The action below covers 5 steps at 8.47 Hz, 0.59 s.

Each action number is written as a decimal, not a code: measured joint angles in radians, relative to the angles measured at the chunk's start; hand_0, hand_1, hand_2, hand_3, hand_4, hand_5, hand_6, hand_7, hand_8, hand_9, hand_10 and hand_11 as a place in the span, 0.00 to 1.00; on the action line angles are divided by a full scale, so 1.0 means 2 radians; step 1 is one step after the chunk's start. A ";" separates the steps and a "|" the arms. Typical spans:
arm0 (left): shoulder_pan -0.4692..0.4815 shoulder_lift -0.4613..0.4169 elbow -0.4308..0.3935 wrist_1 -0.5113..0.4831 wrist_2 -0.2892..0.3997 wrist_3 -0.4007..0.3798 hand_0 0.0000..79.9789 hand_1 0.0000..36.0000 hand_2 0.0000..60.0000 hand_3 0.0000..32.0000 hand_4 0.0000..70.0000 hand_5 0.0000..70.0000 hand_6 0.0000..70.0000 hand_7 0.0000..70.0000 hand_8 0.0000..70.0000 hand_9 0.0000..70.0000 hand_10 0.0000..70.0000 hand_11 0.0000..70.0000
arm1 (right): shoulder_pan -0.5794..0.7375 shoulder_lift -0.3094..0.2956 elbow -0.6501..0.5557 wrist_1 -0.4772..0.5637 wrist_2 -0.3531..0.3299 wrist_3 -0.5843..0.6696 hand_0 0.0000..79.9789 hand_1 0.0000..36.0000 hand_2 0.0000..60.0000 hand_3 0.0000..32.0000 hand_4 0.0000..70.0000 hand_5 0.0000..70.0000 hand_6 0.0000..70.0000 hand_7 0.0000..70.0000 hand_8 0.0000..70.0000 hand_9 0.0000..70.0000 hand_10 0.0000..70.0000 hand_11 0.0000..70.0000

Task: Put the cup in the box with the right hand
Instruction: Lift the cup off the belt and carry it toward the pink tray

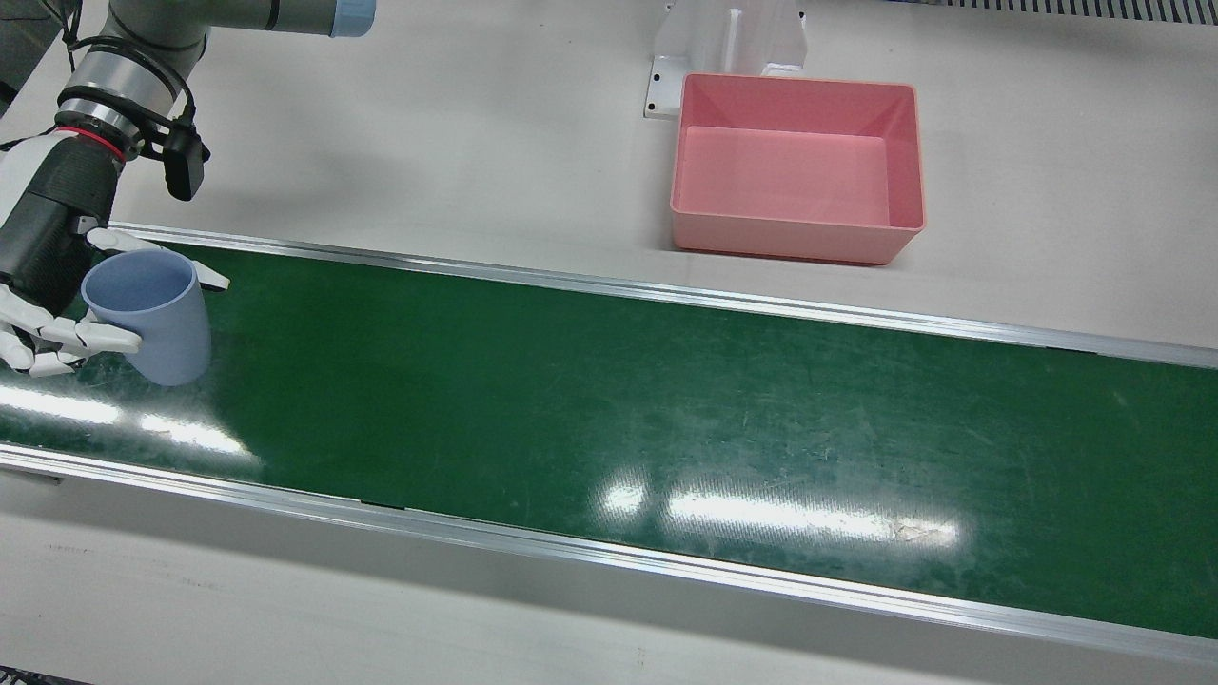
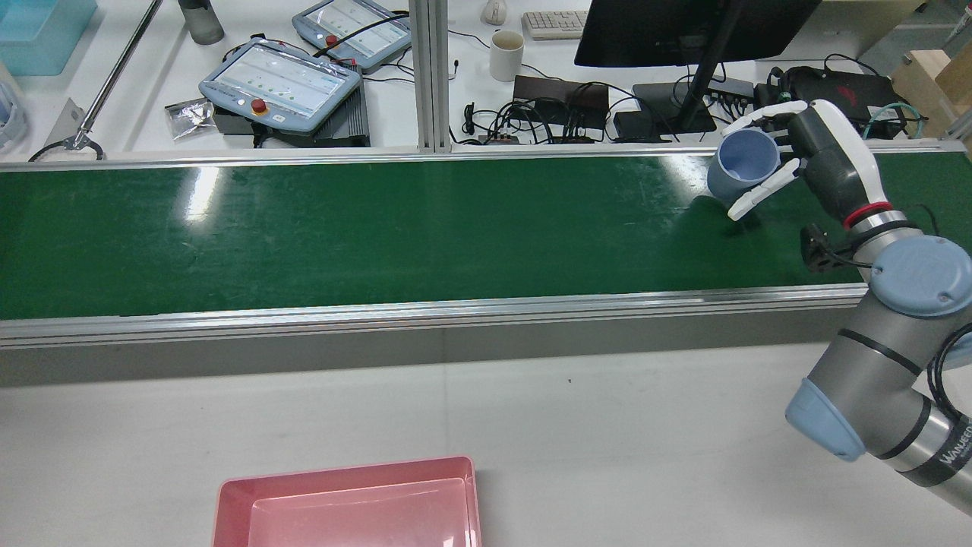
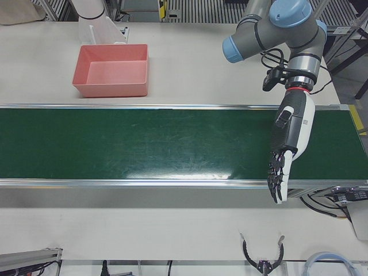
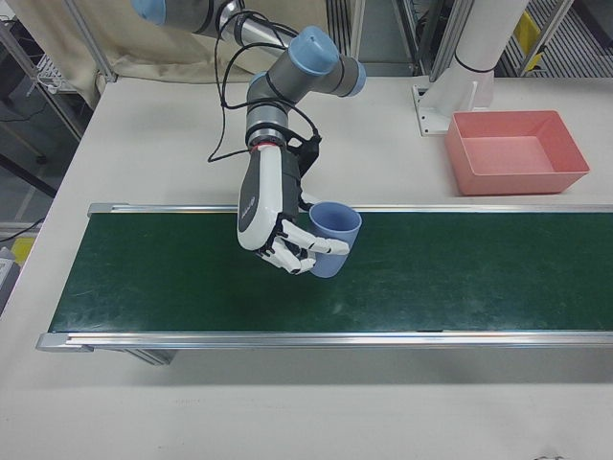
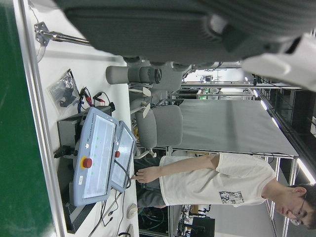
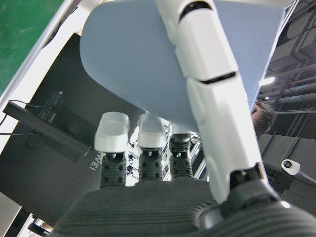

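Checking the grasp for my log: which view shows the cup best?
The right-front view: the whole cup shows, with the right robot hand wrapped around it above the belt. Front and rear views put it near their edges; the right hand view shows only part of it, close up; the left-front view misses it.

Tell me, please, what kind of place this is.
Probably a robot lab or test station. A green conveyor belt runs across a white table, control tablets and a monitor stand behind it, and office chairs show beyond.

The pink box (image 2: 345,505) is cut off by the rear view's bottom edge, and the right hand (image 1: 43,276) hides the blue cup's (image 1: 152,319) far side.
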 measured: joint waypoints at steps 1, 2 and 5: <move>0.000 0.000 0.000 0.000 0.000 0.000 0.00 0.00 0.00 0.00 0.00 0.00 0.00 0.00 0.00 0.00 0.00 0.00 | -0.006 0.001 0.030 -0.017 0.001 -0.001 1.00 1.00 1.00 0.00 1.00 0.35 0.74 1.00 1.00 1.00 1.00 1.00; 0.000 0.000 0.000 0.000 0.000 0.000 0.00 0.00 0.00 0.00 0.00 0.00 0.00 0.00 0.00 0.00 0.00 0.00 | -0.015 0.008 0.058 -0.033 0.002 -0.001 1.00 1.00 1.00 0.00 1.00 0.35 0.75 1.00 1.00 1.00 1.00 1.00; 0.000 0.000 0.000 0.001 0.000 0.000 0.00 0.00 0.00 0.00 0.00 0.00 0.00 0.00 0.00 0.00 0.00 0.00 | -0.067 0.028 0.128 -0.050 0.003 -0.006 1.00 1.00 1.00 0.00 1.00 0.38 0.77 1.00 1.00 1.00 1.00 1.00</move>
